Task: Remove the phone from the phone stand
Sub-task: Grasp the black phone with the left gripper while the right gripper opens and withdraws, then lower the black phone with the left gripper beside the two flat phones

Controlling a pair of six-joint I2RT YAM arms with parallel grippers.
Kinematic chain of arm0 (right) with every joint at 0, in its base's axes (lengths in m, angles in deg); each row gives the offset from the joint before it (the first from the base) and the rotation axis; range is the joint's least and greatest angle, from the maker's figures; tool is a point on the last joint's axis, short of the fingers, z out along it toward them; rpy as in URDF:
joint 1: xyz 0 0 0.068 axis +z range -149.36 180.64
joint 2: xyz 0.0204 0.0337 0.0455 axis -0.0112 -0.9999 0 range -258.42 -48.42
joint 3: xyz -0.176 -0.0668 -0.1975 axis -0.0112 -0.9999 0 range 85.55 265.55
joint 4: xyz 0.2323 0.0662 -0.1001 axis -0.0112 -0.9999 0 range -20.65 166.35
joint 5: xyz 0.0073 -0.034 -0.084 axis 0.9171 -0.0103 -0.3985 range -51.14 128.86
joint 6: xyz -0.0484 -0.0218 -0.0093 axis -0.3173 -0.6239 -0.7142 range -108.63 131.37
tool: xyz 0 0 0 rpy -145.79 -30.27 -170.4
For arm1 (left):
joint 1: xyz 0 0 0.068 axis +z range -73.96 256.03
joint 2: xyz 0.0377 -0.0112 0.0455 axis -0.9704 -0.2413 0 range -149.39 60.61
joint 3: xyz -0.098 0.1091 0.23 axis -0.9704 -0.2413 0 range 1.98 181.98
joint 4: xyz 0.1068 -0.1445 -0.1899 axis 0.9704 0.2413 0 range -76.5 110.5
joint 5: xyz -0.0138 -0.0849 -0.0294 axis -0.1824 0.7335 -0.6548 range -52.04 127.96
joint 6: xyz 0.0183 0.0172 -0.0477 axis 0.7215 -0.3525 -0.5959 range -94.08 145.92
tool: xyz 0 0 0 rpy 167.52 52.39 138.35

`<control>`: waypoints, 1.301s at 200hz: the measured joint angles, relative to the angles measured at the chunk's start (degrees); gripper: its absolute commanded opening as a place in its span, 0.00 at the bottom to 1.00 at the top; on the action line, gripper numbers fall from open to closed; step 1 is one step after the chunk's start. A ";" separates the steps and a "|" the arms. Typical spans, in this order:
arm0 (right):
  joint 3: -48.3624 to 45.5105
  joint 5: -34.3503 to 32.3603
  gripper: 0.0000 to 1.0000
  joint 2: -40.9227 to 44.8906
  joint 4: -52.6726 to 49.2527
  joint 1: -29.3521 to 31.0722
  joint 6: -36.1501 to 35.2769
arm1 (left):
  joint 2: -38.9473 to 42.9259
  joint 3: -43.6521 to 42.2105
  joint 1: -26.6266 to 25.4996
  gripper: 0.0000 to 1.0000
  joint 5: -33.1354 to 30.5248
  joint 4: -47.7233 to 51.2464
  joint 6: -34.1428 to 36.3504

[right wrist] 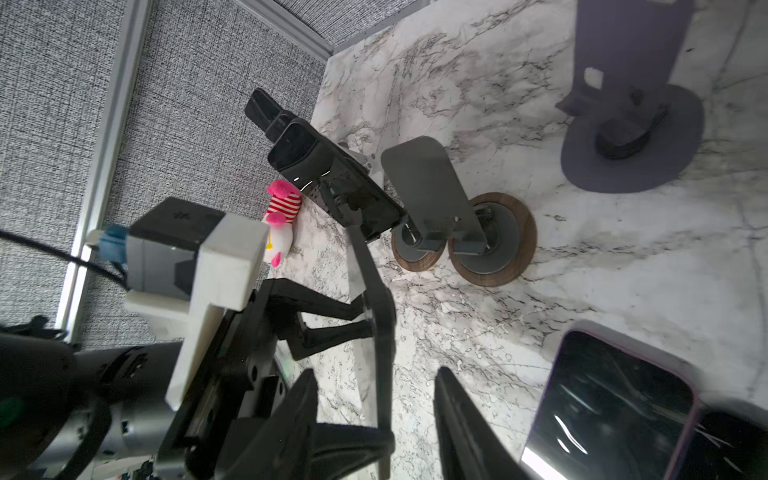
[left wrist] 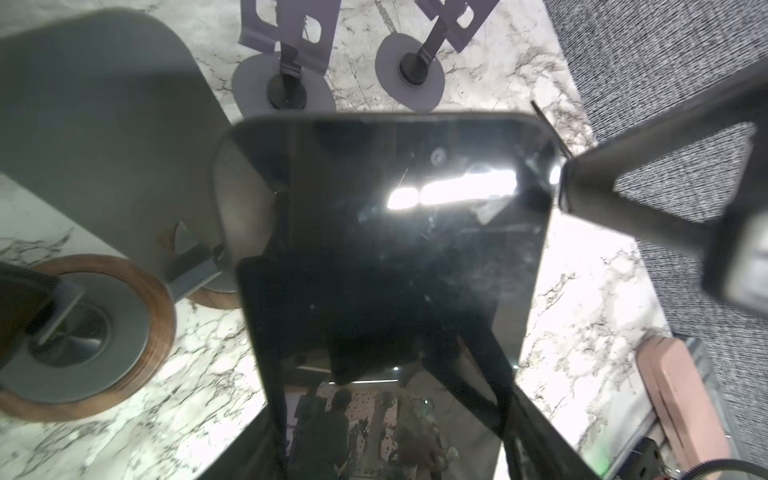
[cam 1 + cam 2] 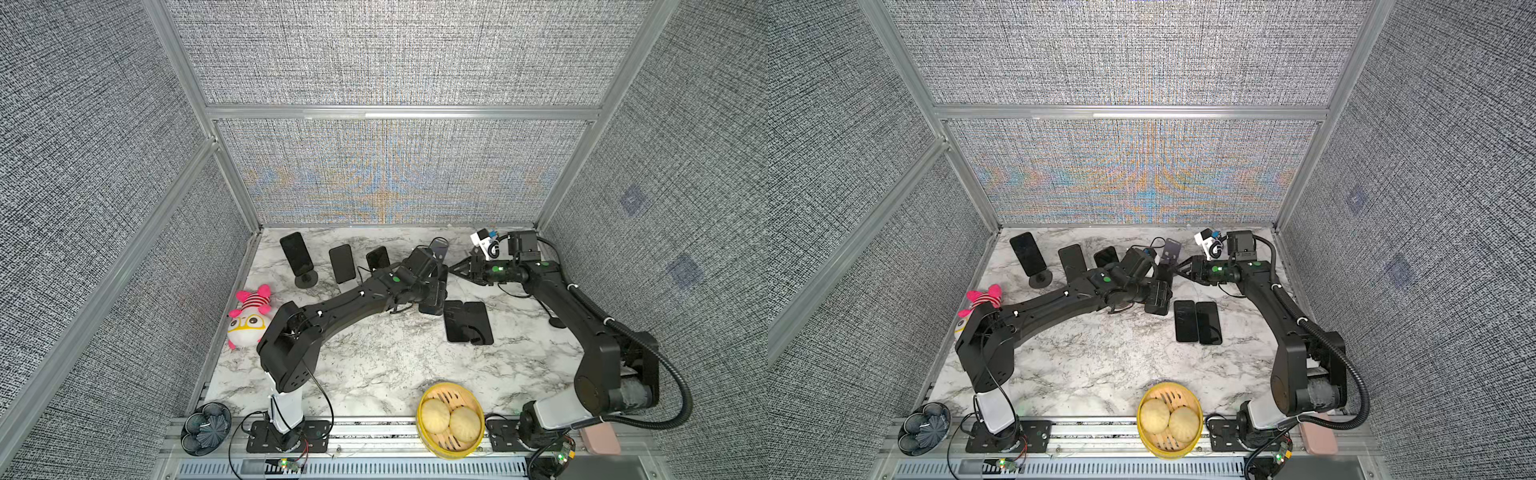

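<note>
A black phone (image 2: 395, 228) sits between the fingers of my left gripper (image 2: 386, 407), which is shut on its lower part and holds it off the table. In the right wrist view the phone (image 1: 376, 316) shows edge-on. My right gripper (image 1: 374, 374) is open, with one jaw on each side of the phone's upper edge. A dark grey phone stand (image 1: 424, 183) on a wood-ringed base (image 2: 83, 332) stands bare just beside the phone. In both top views the grippers meet at the back middle of the table, the left gripper (image 3: 432, 297) and the right gripper (image 3: 451, 269).
Three more phones lean on stands at the back left (image 3: 296, 253). Two phones lie flat (image 3: 467, 322) in front of the grippers. Two purple-grey stands (image 2: 286, 33) stand bare. A plush toy (image 3: 251, 318) lies left. A bun steamer (image 3: 451, 419) sits at the front.
</note>
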 measured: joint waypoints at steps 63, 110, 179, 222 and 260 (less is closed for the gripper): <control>-5.70 -9.33 0.47 4.72 -4.04 -2.93 -1.86 | -6.86 11.10 -2.71 0.27 -9.42 15.02 -6.29; -10.56 -13.92 0.48 7.96 -3.82 -5.31 -1.92 | -11.10 12.79 -3.85 0.25 -9.42 19.43 -12.48; -16.20 -21.00 0.48 12.04 -3.50 -8.15 -1.33 | -17.57 17.86 -5.81 0.25 -9.49 24.85 -19.71; -16.50 -21.68 0.47 12.37 -2.99 -9.33 -1.33 | -20.48 19.80 -5.79 0.27 -9.25 25.16 -21.77; -16.83 -21.75 0.48 12.52 -2.80 -9.44 -1.33 | -21.66 19.78 -5.77 0.33 -8.44 24.85 -22.88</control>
